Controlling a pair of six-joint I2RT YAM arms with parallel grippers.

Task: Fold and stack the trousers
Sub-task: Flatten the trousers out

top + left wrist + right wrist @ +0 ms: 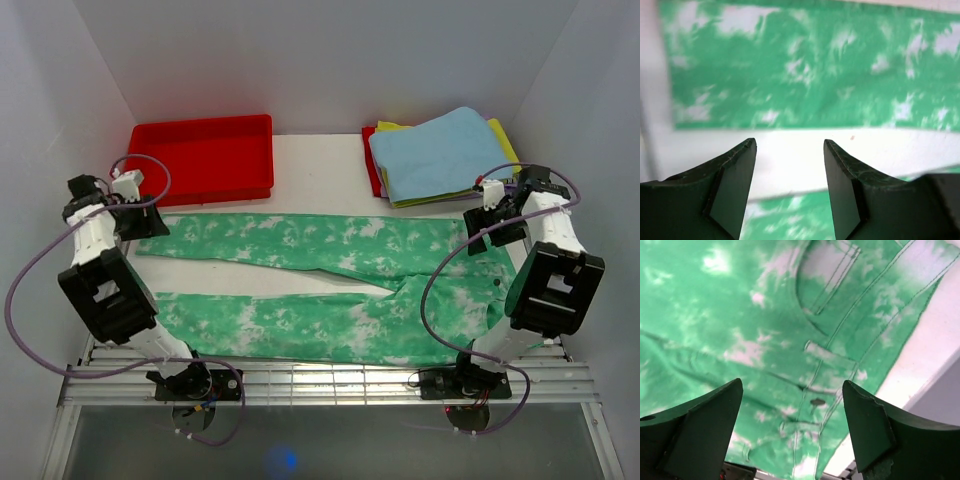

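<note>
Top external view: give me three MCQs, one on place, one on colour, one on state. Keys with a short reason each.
1. The red tray sits:
A at the far left of the table
B at the far right
C at the near edge

2. The topmost folded cloth, far right, is:
A yellow
B light blue
C red

3. The trousers are:
A folded in half
B spread flat, legs apart
C piled in the tray

Answers:
1 A, it lies beyond the far trouser leg, on the left side.
2 B, blue is the uppermost layer.
3 B, both legs run full length leftward with bare table between them.
</note>
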